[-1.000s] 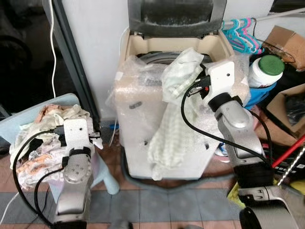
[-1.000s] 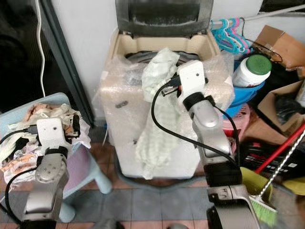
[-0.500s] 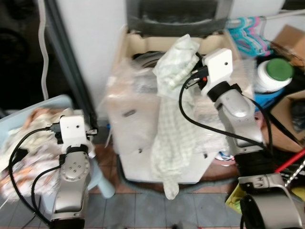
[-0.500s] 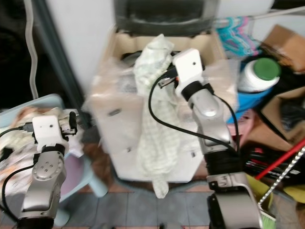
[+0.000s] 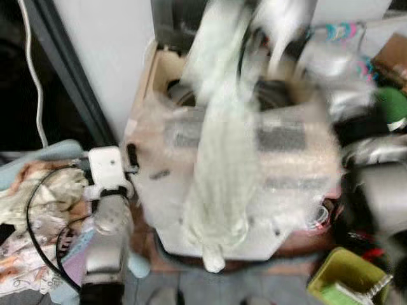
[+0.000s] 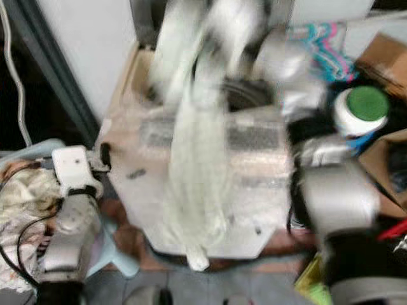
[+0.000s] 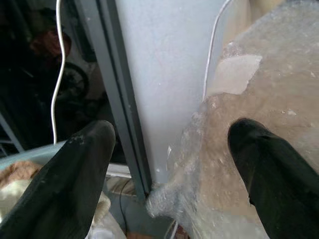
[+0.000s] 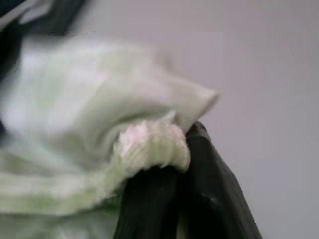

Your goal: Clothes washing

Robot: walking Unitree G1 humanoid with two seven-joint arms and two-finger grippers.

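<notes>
— Where was the garment when the shutter fell?

— My right gripper point(image 8: 172, 149) was clenched on the top end of the pale green checked cloth garment point(image 5: 219, 165), high over the open tub of the cream top-loading washing machine wrapped in bubble wrap point(image 5: 292, 146). The rest hung down the machine's front, its lowest tip near the floor. The head views were blurred there, so I could not make out finer folds.

— How did you judge it would handle?

— Soft, limp and light, I reckoned; it bunched into a roll between my fingers point(image 8: 209, 164) and draped with no stiffness at all. A pinch on a gathered fold near one end looked the sound hold, though a thin fold might slip.

— And which way did it run?

— Its long axis was close to upright, gripped end up, free end pointing down.

— Your other arm?

— My left gripper point(image 7: 169, 164) was released and carried nothing, its fingers spread beside the machine's wrapped corner, next to the heap of mixed pale laundry point(image 5: 28, 203) on the light blue plastic chair point(image 5: 54, 151).
</notes>
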